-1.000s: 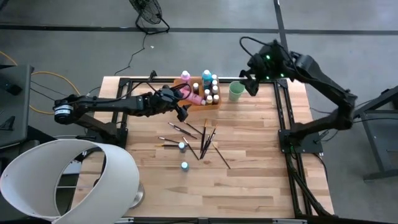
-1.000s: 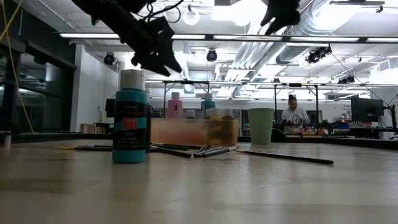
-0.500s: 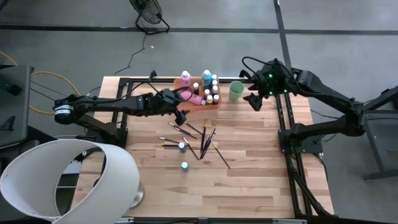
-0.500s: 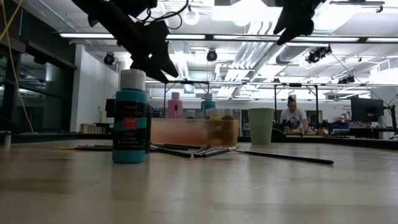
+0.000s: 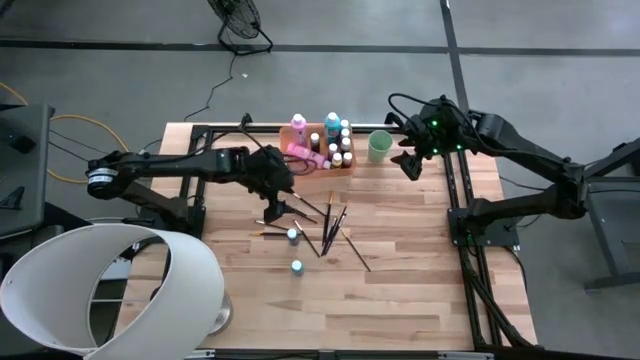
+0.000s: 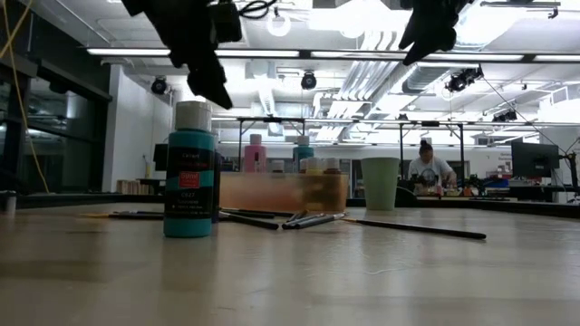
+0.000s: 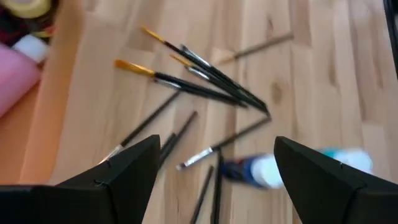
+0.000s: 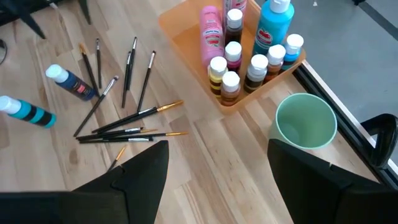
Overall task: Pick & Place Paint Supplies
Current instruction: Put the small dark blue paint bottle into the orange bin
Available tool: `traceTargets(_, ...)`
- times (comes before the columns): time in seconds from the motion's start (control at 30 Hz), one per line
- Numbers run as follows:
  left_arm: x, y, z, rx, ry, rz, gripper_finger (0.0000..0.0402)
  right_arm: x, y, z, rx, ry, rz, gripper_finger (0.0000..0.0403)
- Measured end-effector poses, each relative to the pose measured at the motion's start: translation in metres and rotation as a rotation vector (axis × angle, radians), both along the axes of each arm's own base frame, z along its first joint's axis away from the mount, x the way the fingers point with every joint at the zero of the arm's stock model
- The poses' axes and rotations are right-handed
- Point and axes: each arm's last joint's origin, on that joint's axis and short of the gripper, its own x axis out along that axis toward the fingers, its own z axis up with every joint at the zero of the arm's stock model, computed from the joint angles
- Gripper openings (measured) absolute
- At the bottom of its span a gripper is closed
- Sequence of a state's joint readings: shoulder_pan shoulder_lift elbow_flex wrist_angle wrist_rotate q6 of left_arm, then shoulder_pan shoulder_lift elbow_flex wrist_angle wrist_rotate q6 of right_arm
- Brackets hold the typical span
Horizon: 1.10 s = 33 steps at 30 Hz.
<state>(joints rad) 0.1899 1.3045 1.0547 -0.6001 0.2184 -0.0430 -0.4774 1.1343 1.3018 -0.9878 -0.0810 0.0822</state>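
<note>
Dark paintbrushes (image 5: 318, 222) lie scattered on the table just in front of the orange tray (image 5: 322, 160). Wide open and empty, the left tool (image 5: 276, 197) should be lowered gently over one brush.

High view: overhead, straight down, far enough to take in the whole table (image 5: 400, 290) and both arms. Low view: at tabletop height, level across the wood into the room; a teal bottle (image 6: 190, 172) stands close to the lens, the tray (image 6: 283, 192) and cup (image 6: 380, 183) farther back. Left wrist view: close, angled down on the brushes (image 7: 205, 81), own fingers (image 7: 118, 177) at the frame edge. Right wrist view: higher up, angled down on tray (image 8: 186, 37), cup (image 8: 306, 121) and brushes (image 8: 127, 127). Both wrist views share the brush scatter and the blue bottle (image 7: 252, 171) standing beside it; all four show brushes.
</note>
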Motion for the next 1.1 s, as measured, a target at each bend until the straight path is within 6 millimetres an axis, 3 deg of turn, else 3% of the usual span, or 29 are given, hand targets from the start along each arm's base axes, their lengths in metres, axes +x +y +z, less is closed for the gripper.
traceTargets(0.4,0.007,-0.046,-0.006,0.14,0.085,-0.087,0.0308,0.0,0.0,0.0,-0.003,0.001,0.003,0.0267)
traceTargets(0.6,0.026,-0.065,-0.02,0.16,0.138,-0.136,0.0308,0.0,0.0,0.0,-0.005,-0.003,0.003,0.0267)
traceTargets(0.77,0.04,-0.069,-0.028,0.176,0.178,-0.147,0.0308,0.0,0.0,0.0,-0.004,-0.003,0.003,0.0267)
traceTargets(1.1,0.05,-0.068,-0.044,0.201,0.297,-0.141,0.0308,0.0,0.0,0.0,0.004,0.001,0.003,0.0267)
